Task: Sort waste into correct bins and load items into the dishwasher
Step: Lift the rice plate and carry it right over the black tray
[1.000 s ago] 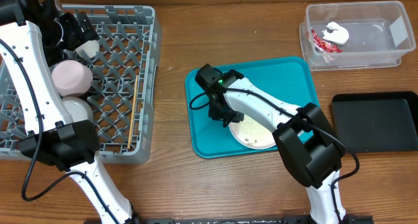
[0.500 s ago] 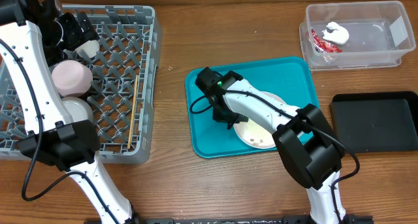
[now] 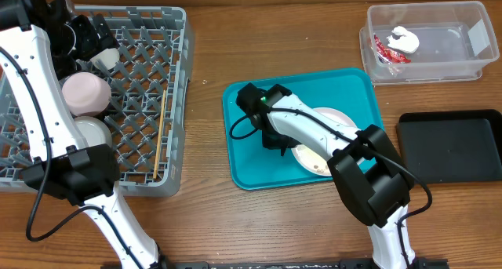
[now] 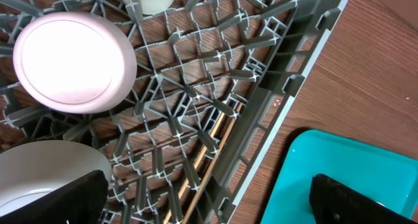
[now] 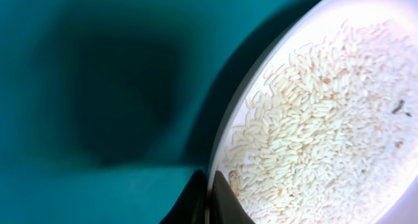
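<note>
Grey dish rack [image 4: 297,74] lies beneath your left tool [image 4: 209,204], its fingers spread wide, holding nothing. Only your right wrist view shows the right tool [image 5: 210,198] pinched shut on the large white plate [image 5: 238,113] at its rim, rice crumbs [image 5: 313,119] inside. Overhead, the arm hides that grip above the teal tray [image 3: 251,165].

a flat teal tray [image 3: 345,89] lies about the middle of a brown wooden table [image 3: 274,34], set slightly askew to the table's edge. it has rounded corners and a low raised lip. close up, its surface [image 5: 78,54] is smooth and carries a soft dark shadow. one corner [image 4: 366,159] shows against the streaky wood grain [image 4: 366,67].
</note>
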Controlling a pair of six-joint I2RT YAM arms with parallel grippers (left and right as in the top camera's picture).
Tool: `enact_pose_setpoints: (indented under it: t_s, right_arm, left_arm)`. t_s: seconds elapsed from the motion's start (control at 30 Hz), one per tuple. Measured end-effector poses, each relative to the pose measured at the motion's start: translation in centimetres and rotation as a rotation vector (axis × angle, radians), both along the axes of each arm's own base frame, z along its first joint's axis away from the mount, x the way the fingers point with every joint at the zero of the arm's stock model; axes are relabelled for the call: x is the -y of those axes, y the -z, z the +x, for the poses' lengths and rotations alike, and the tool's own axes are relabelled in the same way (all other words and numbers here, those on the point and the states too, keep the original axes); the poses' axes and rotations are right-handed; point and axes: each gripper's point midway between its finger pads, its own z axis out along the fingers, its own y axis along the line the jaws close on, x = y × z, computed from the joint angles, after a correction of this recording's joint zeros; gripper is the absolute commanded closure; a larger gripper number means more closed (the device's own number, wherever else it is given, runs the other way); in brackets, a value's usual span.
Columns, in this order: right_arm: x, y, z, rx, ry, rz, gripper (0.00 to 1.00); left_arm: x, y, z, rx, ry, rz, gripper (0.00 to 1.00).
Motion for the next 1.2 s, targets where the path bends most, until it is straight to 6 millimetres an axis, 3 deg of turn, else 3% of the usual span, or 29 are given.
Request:
enact_pose_setpoints:
  t_s: [0.5,0.77,0.97,1.2]
  right_arm:
    - [3.4,-4.5,0.9,0.055,-0.004,-0.217,0.96]
    - [5.1,-6.3,3.0,0.111,0.085,-0.215,0.96]
    - [10.5,-7.5,4.8,0.114,0.282,-0.225,0.96]
    - [15.4,-8.8,6.5,0.165,0.44,-0.198,0.96]
  left_arm:
    - [0.0,0.0,0.0,0.0,0.0,0.0,0.0]
    - [0.0,0.0,0.0,0.0,0.0,0.0,0.0]
    - [0.0,0.0,0.0,0.0,0.0,0.0,0.0]
    - [0.0,0.0,0.0,0.0,0.0,0.0,0.0]
